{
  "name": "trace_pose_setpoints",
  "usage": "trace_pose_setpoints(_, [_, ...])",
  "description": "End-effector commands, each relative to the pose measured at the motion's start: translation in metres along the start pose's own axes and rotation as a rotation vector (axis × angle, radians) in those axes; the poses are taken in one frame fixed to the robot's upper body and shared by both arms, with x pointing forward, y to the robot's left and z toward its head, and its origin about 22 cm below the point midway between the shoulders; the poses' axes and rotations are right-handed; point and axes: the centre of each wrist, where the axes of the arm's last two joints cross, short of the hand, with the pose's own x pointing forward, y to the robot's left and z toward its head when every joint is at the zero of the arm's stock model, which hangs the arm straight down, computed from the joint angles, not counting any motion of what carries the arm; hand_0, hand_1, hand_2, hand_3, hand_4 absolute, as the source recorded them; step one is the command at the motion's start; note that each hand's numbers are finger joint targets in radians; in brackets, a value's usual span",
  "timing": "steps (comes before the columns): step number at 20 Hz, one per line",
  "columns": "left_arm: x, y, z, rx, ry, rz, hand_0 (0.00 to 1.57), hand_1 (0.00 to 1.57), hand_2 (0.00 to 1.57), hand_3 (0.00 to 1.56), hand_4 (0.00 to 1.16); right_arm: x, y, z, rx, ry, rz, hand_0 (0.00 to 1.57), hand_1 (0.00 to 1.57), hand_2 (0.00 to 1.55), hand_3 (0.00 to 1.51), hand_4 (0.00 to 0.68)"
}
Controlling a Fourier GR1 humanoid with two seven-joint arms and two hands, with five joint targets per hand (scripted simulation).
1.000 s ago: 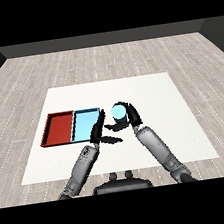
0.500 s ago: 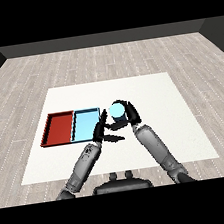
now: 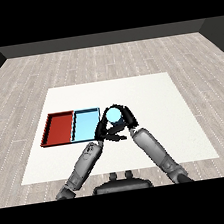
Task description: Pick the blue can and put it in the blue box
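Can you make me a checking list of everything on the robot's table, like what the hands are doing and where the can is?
Surface: white table, on a grey plank floor.
Job's things: blue can, held just right of the light blue tray, not yet in it. Nothing seen inside that tray.
Clutter: red tray to the left of the light blue tray, the two side by side; nothing seen inside it.
Hands: right hand curled round the can. Left hand close beside it, at the light blue tray's near right corner; its fingers cannot be made out.
Cables: nothing seen.
Surroundings: dark wall beyond the floor.
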Motion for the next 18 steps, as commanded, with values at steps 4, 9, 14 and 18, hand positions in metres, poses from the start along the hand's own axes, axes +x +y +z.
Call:
trace_pose_setpoints(4, [0.000,0.002,-0.014,-0.042,-0.038,0.051,0.00,0.00,0.00,0.00,0.00,0.028,0.029,0.013,0.041,-0.006,-0.015,1.34,1.34,1.45,1.38,0.559])
trace_pose_setpoints(9, [-0.014,-0.005,-0.005,0.036,-0.005,-0.042,0.00,0.00,0.00,0.00,0.00,-0.003,0.028,0.017,0.015,-0.018,-0.028,1.53,1.53,1.46,1.39,0.570])
trace_pose_setpoints(14, [-0.006,-0.023,-0.006,0.067,0.007,0.016,1.57,1.57,1.57,1.55,1.14,0.003,0.019,-0.001,0.037,-0.010,-0.057,1.53,1.53,1.47,1.38,0.569])
trace_pose_setpoints(18, [-0.012,-0.014,0.004,0.082,-0.030,-0.002,1.57,1.57,1.57,1.49,1.14,0.011,0.018,0.006,0.026,0.005,-0.056,1.50,1.50,1.46,1.38,0.559])
